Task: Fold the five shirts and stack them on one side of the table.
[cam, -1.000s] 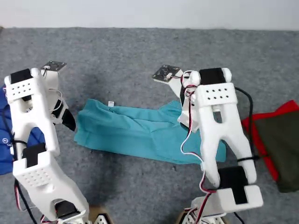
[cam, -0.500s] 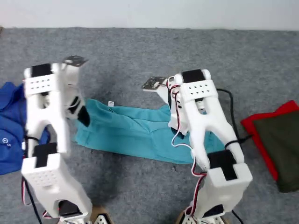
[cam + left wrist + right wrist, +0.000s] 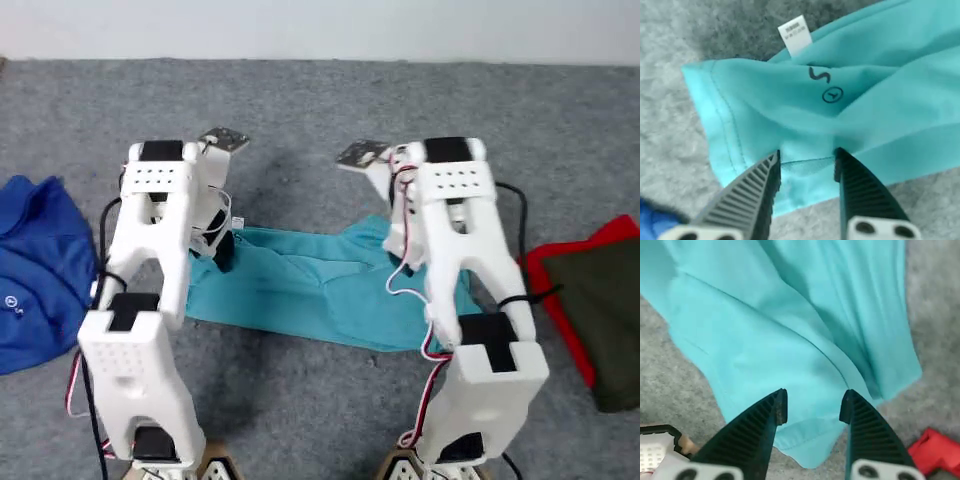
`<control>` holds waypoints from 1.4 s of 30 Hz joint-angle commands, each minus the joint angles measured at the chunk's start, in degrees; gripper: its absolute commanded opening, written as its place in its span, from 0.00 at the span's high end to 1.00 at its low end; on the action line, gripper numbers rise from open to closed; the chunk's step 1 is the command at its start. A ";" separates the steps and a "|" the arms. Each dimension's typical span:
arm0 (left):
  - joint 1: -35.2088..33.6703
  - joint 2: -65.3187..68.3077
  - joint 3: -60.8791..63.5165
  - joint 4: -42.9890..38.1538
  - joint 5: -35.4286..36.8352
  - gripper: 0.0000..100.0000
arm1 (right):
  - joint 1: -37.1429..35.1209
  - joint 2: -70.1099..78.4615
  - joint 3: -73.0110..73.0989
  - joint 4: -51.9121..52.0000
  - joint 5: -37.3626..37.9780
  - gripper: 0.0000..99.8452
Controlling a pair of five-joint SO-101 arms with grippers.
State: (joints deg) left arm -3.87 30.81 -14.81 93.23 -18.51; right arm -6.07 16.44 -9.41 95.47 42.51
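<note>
Hovering my left end effector (image 3: 806,156) low over one end of the teal shirt (image 3: 850,95), with the jaws apart and a little strip of cloth by the hem sitting between the two ribbed fingers (image 3: 760,185). The tips look like they're right at the fabric, but I can't tell if they're actually pressing on it. Just past them there's a small dark printed mark (image 3: 832,94), and further along a white label (image 3: 795,34) sticks out at the shirt's edge.

My right end effector (image 3: 815,395) is spread open too, over the opposite end of the same shirt (image 3: 790,315), with nothing gripped. The cloth under it is creased into long folds.

From the high view, the teal shirt (image 3: 320,290) lies stretched out flat-ish across the middle of the grey desk (image 3: 300,110), with one arm at each end: left end effector (image 3: 222,245) and right end effector (image 3: 395,235).

Out to the sides, a blue shirt (image 3: 40,270) sits crumpled at my left edge of the desk, apart from the teal one. At my right edge, a dark green shirt (image 3: 600,310) lies on top of a red shirt (image 3: 540,275), close to the teal shirt's end. Beyond all that, bare grey desk runs to a white wall (image 3: 320,25).
</note>
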 commanded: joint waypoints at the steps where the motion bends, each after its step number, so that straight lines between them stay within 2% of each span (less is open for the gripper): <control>1: -0.53 1.58 -6.46 -0.97 3.78 0.83 | 5.05 -0.66 -3.16 -0.92 0.09 0.82; 8: -0.09 10.02 -19.12 0.79 4.22 0.83 | 9.89 1.19 -8.44 -2.42 0.00 0.82; 13: -0.62 17.67 -27.74 3.96 4.40 0.83 | 9.80 3.21 -10.64 -1.98 0.00 0.82; 18: -1.49 23.74 -39.34 4.75 9.76 0.83 | 9.36 5.67 -10.64 -3.47 0.35 0.81; 25: -1.41 29.01 -51.03 7.30 10.29 0.83 | 7.87 9.80 -10.73 -7.52 0.44 0.81; 33: -1.58 21.01 -51.38 7.47 10.29 0.83 | 5.23 10.86 -10.73 -13.41 0.18 0.81; 37: -4.13 13.36 -50.77 7.56 10.29 0.83 | 5.23 10.95 -10.73 -17.63 0.18 0.81; 42: -7.56 -0.18 -35.38 7.56 9.93 0.83 | 4.35 14.64 -10.73 -18.07 0.26 0.81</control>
State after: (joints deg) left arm -9.76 41.19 -58.24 98.77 -9.01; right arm -1.23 30.24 -16.97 78.07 42.51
